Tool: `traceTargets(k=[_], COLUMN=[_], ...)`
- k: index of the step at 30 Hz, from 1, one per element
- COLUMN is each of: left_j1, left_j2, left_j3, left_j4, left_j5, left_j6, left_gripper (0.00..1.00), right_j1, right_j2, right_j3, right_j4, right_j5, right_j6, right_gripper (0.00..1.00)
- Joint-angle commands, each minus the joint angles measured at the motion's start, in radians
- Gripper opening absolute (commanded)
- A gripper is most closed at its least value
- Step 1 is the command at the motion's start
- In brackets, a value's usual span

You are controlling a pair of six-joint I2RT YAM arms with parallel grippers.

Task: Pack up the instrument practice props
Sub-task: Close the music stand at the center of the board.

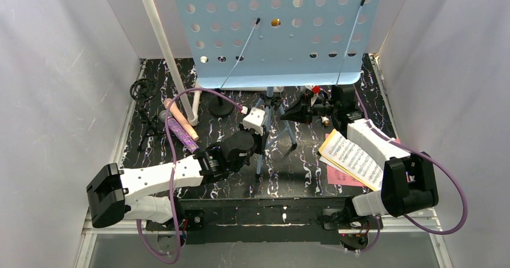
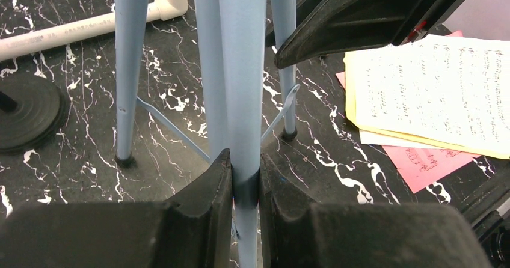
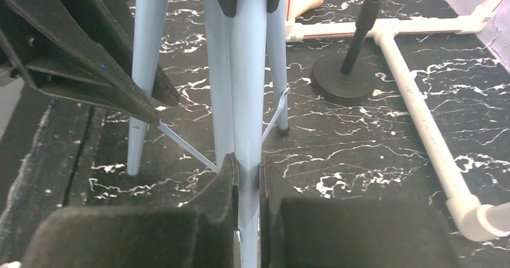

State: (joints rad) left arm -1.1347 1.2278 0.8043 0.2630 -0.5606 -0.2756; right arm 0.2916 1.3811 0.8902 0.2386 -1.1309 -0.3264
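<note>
inside the left hand (image 2: pixel 245 167) runs a rack leg (image 2: pixel 240 70).

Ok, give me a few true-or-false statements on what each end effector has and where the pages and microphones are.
1. The left end effector is shut on a leg of the light-blue stand. True.
2. The right end effector is open and empty. False: it is shut on a stand leg too.
3. The sheet-music pages lie on the table by the right arm. True.
4. The glittery purple microphone stands upright. False: it lies flat beside the pink microphone.
</note>
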Motion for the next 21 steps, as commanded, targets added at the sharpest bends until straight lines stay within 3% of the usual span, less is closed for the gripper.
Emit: traceTargets(k=[1, 10, 21], left_j1=[0.01, 0.028, 0.047], left_j2=[-0.069, -0.057, -0.005], left_j3=[0.039, 0.052, 0.068], left_j4=[0.093, 0.101, 0.142], left_j5=[0.014, 0.062, 0.116], left_j6=[0.061, 0.109, 0.151], left_gripper=[0.0, 0.0, 0.0], right_j1=[-0.008, -0.008, -0.008], right_j2=[-0.067, -0.093, -0.102], right_j3=[-0.011, -0.023, -0.108], right_j4=[0.25, 0.33, 0.662], right_j5=[-0.013, -0.015, -0.008], right_j6=[0.211, 0.271, 0.497], right_gripper=[0.01, 0.01, 0.01])
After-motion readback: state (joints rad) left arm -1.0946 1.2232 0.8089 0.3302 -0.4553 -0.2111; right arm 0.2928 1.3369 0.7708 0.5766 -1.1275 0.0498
